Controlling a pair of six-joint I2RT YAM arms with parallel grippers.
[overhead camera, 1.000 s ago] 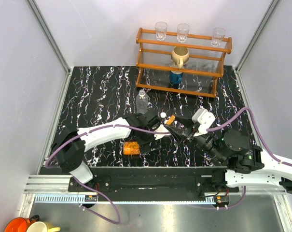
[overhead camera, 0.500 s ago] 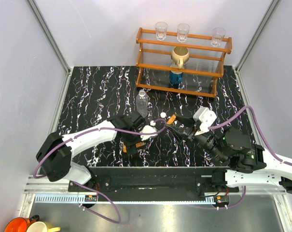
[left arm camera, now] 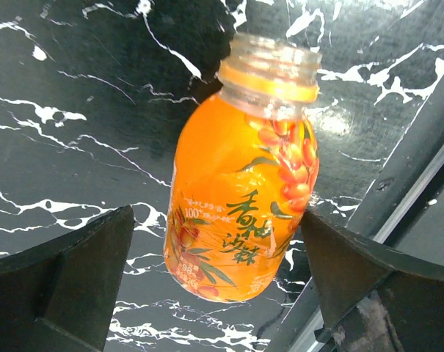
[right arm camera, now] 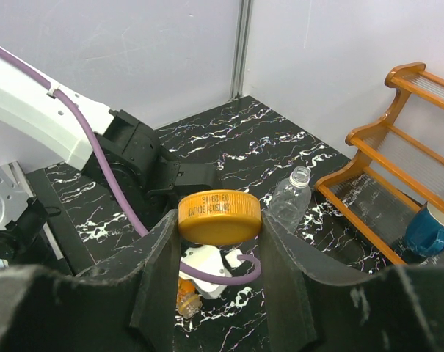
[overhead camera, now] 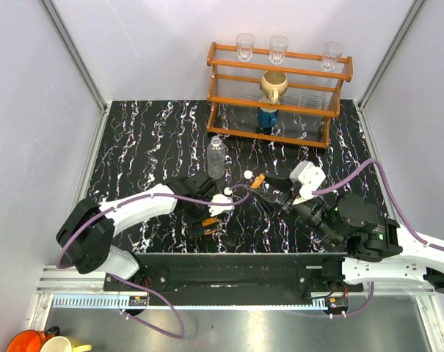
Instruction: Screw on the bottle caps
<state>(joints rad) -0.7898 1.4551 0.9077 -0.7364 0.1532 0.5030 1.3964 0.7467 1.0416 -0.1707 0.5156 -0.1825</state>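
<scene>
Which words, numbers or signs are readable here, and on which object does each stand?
"100%": small white print on the orange bottle label; the rest of that line is too small.
Large green Chinese characters, same label: stylised and tilted, not surely readable.
On the orange cap: dark stamped line, upside down, too blurred.
Nothing else readable.

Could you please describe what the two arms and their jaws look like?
Both arms have white link shells with black joints. A purple cable runs along the left arm and another along the right arm. The jaws are matte black, wedge-shaped plastic.
</scene>
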